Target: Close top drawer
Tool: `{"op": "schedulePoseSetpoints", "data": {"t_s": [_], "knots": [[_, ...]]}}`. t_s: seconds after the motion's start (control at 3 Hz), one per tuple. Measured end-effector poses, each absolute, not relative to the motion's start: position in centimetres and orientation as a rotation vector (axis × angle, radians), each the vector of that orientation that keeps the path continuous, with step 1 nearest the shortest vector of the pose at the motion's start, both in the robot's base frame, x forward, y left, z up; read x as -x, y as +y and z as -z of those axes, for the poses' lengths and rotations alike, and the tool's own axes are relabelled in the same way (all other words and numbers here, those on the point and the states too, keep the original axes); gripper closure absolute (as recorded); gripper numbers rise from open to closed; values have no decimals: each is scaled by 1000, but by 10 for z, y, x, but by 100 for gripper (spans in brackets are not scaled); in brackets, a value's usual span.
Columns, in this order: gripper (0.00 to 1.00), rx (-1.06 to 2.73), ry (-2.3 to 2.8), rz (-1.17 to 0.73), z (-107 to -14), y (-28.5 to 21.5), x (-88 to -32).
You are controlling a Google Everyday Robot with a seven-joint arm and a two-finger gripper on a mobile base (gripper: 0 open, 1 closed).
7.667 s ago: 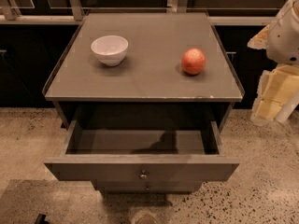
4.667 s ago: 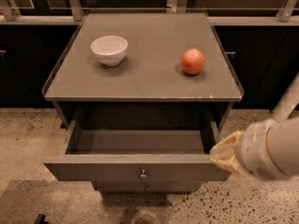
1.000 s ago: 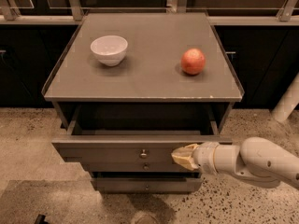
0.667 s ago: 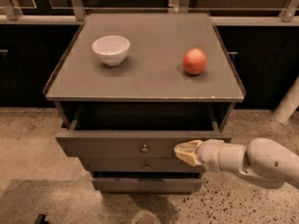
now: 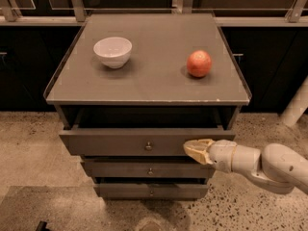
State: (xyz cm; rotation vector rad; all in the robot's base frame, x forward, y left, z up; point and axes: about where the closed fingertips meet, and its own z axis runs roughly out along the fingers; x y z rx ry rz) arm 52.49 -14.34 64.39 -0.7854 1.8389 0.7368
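Top drawer (image 5: pixel 110 141) stood slightly open, gripper (image 5: pixel 196 149) touching its front, knob (image 5: pixel 148 146) just left of the jaws; they were together.

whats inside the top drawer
The top drawer shows only a dark open strip with nothing visible; the cabinet top covers the rest. The tool is at the drawer front, right of its knob.

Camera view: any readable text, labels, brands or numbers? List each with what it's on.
No readable text anywhere. The top drawer front, white bowl, red fruit and cabinet top are unmarked. The claw, at the drawer front right of its knob, shows no label.
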Motion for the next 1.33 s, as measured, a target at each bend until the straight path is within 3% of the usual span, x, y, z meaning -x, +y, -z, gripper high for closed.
{"op": "schedulePoseSetpoints", "data": {"t_s": [0.33, 1.33], "knots": [[100, 693, 1813, -737, -643, -164, -554], [100, 651, 1819, -716, -644, -174, -567]]}}
